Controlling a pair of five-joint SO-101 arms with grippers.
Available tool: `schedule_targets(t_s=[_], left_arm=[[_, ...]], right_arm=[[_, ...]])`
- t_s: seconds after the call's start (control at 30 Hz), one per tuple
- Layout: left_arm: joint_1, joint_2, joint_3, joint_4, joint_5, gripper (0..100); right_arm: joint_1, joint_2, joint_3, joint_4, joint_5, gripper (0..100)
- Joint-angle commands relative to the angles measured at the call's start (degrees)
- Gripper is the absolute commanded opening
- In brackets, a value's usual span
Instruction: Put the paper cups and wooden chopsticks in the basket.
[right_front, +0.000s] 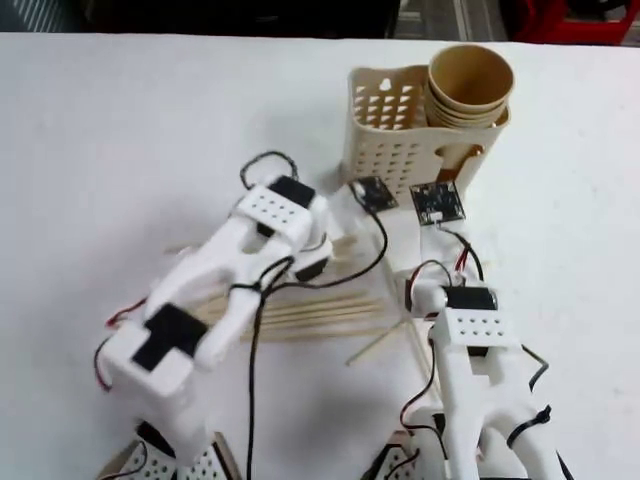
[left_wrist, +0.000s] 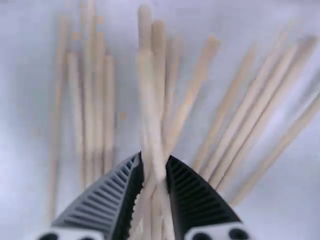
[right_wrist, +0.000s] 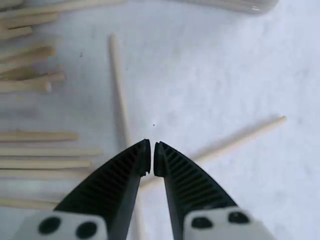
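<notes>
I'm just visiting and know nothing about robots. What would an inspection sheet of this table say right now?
Surface: white table, bare parts look clean.
Job's things: paper cups stacked in the basket; wooden chopsticks lie loose on the table.
Clutter: nothing seen.
Grippers: left gripper shut on a few wooden chopsticks; right gripper shut, nothing gripped, over the wooden chopsticks.
Cables: black cables run along both arms.
Surroundings: a red object beyond the table's far edge.
</notes>
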Motion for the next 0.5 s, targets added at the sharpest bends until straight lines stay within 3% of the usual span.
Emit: schedule_targets(t_s=[0.0, 0.47], left_arm=[[-1.10, -11.82, -1.67, 2.81, 0.70, 2], [-0.92, -29.14, -4.57, 5.01, 0.88, 2]], right_arm=[[0.40, -1.36, -2.64, -0.48, -0.09, 2.8], [0.31, -1.36, -2.64, -0.48, -0.09, 2.8]])
